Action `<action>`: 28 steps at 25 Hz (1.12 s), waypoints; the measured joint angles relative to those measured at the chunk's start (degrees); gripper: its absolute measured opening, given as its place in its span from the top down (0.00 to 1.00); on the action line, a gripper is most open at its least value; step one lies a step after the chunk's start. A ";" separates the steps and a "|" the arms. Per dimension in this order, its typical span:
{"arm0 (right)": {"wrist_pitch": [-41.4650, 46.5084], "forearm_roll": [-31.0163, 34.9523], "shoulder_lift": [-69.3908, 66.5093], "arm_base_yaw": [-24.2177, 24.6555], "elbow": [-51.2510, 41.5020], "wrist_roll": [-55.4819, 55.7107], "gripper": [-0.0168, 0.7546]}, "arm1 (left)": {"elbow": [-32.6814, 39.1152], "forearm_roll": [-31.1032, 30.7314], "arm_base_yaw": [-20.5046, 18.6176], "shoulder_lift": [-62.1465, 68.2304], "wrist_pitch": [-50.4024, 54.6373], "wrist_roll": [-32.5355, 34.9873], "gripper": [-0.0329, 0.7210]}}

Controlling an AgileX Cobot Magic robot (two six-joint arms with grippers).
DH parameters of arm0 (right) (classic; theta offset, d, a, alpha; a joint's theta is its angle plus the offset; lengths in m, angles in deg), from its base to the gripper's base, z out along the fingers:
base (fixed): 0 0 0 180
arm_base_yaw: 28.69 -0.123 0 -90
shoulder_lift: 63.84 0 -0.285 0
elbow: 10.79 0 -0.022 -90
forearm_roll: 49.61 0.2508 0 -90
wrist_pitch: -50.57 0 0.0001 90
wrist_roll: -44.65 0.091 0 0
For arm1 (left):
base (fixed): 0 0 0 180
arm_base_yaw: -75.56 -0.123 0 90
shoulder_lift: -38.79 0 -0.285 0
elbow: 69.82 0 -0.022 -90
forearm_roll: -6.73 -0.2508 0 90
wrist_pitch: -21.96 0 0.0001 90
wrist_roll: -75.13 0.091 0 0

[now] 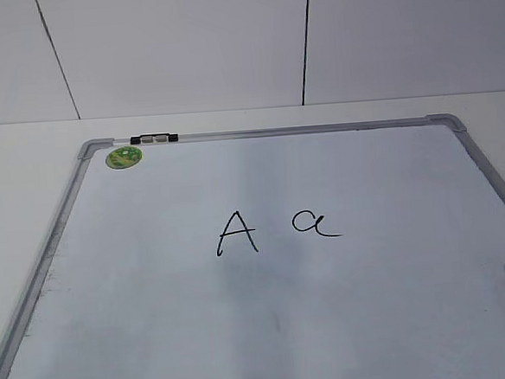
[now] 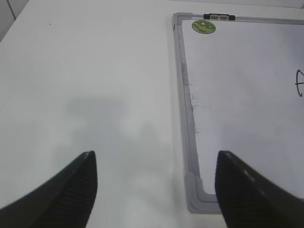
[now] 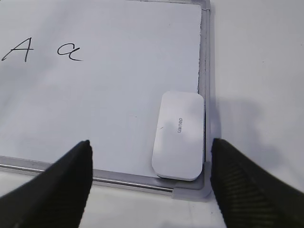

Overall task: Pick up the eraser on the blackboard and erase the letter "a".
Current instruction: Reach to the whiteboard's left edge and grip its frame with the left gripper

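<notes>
Your eraser [image 3: 179, 142] lay flat, long axis along the blackboard [image 3: 118, 95] right frame, both hands [image 3: 149, 183] [image 2: 154, 183] spread wide, holding nothing.

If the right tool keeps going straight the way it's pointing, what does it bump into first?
Probably the eraser. It lies between the right tool's open fingers, just ahead, in the near right corner of the blackboard. Depth is hard to judge, so the tool might meet the board's frame first.

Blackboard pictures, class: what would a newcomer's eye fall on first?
The black capital "A" and the letter "a" to its right, mid blackboard. Next, the green magnet in the far left corner and the eraser against the near right corner frame.
</notes>
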 joint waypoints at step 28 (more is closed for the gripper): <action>0.00 0.00 0.00 0.00 0.00 0.00 0.21 | 0.00 0.00 0.00 0.00 0.00 0.00 0.25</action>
